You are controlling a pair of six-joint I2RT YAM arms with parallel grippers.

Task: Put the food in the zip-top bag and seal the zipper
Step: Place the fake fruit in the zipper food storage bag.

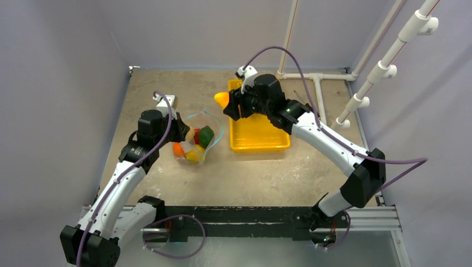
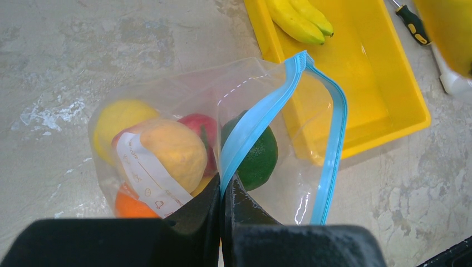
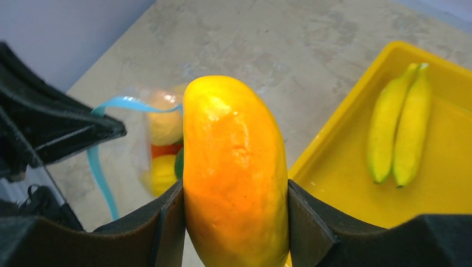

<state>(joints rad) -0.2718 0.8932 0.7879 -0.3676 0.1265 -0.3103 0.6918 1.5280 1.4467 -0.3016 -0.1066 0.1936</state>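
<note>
right jaws clamp glossy oblong mango (image 3: 234, 172); left jaws pinch floppy bag (image 2: 183, 92).

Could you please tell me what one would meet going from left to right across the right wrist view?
zip-top bag with fruit inside → mango, clamped in the right gripper → bananas

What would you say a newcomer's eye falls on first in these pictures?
The bright orange mango clamped in the right claw, by the yellow tray's far left corner, stands out first. Next is the clear zip-top bag left of the tray, holding several fruits, pinched at its blue zipper by the left claw. Two bananas lie in the tray.
</note>
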